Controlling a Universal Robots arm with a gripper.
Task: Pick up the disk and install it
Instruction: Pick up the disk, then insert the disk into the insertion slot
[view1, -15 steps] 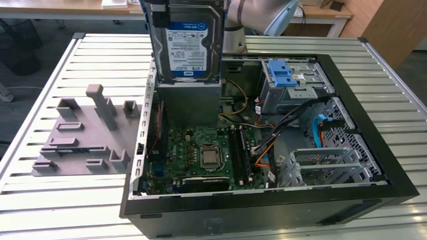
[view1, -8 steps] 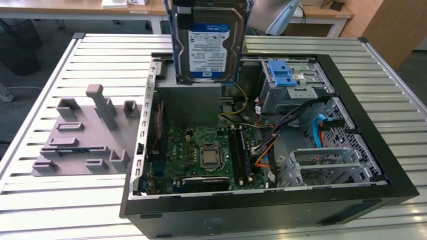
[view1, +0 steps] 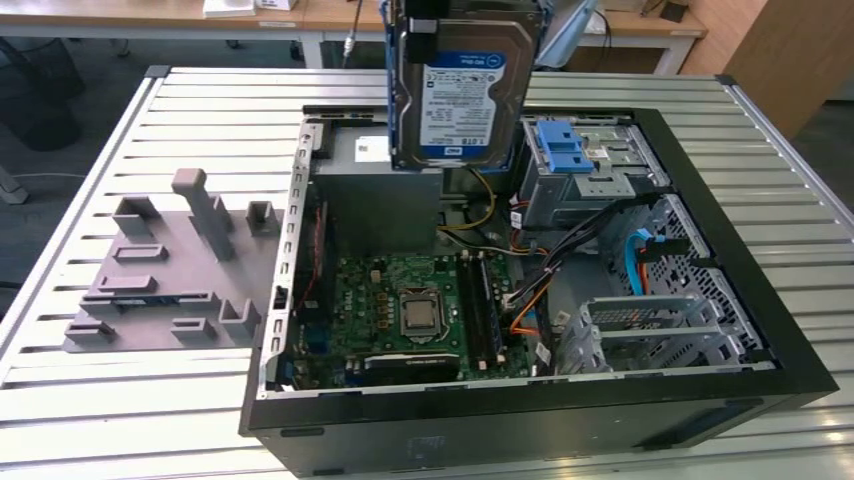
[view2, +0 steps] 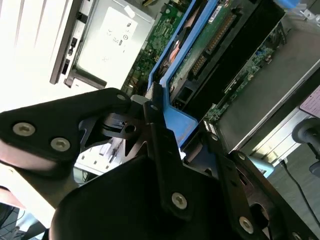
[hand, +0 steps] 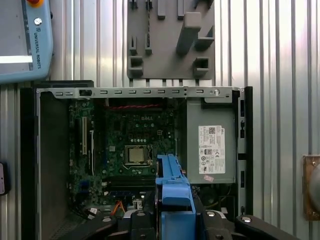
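Pincer (hand: 172, 220) pinches the disk (view1: 465, 95) by its blue frame. In the exterior view the disk hangs upright above the open computer case (view1: 787, 330), at 12 o'clock of the motherboard (view1: 387, 290).

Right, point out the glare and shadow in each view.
Exterior view: soft even light, no glare on the disk. Second wrist view: the slatted table is blown out white beside the power supply. First wrist view: bright streaks along the table slats, the motherboard dimmer inside the computer case.
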